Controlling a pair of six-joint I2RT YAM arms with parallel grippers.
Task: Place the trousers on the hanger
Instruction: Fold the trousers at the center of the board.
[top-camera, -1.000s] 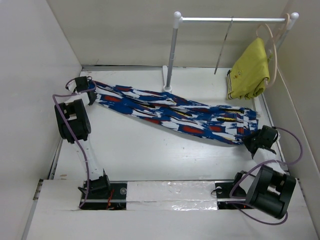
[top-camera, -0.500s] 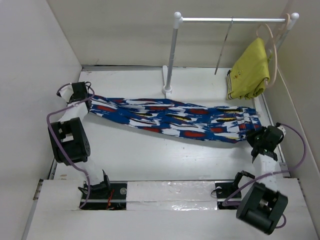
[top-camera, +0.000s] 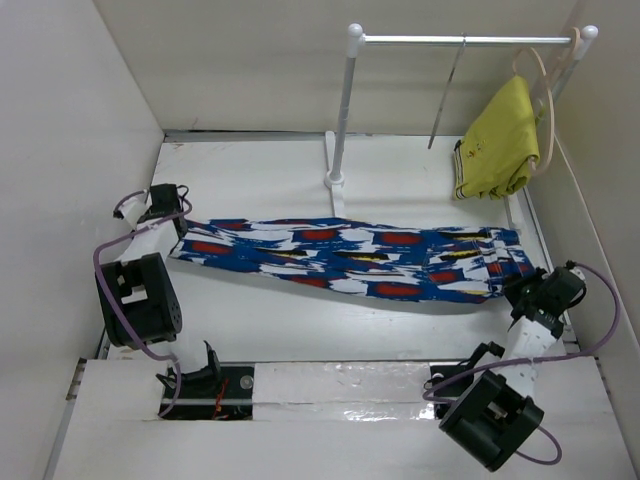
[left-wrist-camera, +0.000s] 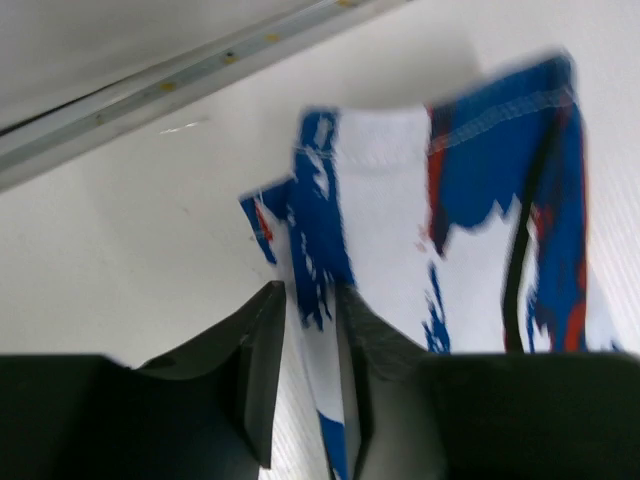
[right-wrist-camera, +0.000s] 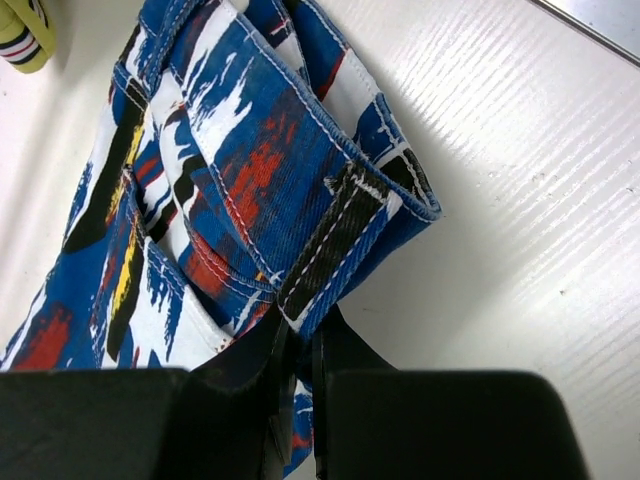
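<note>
Stretching left to right across the white bench (top-camera: 260, 320), the trousers (top-camera: 350, 260) lie flat and drawn out long. The fabric is a soft cloth with a fine ribbed weave, printed in blue and white with red, yellow and black dashes. White topstitching follows the seams, and a dark belt loop crosses the waistband.

Left gripper (left-wrist-camera: 310, 300): black fingers slightly apart, with the edge of the leg hem between them; arm folded low near the left wall.

Right gripper (right-wrist-camera: 300, 345): fingers nearly together, clamped on the waistband edge; arm bent back beside the right wall.

The hanger (top-camera: 447, 90), a thin grey rod seen edge-on, hangs from the metal rail (top-camera: 465, 40), well apart from the trousers. A yellow garment (top-camera: 495, 140) hangs on a pale curved hanger (top-camera: 547, 80) at the rail's right end.
</note>
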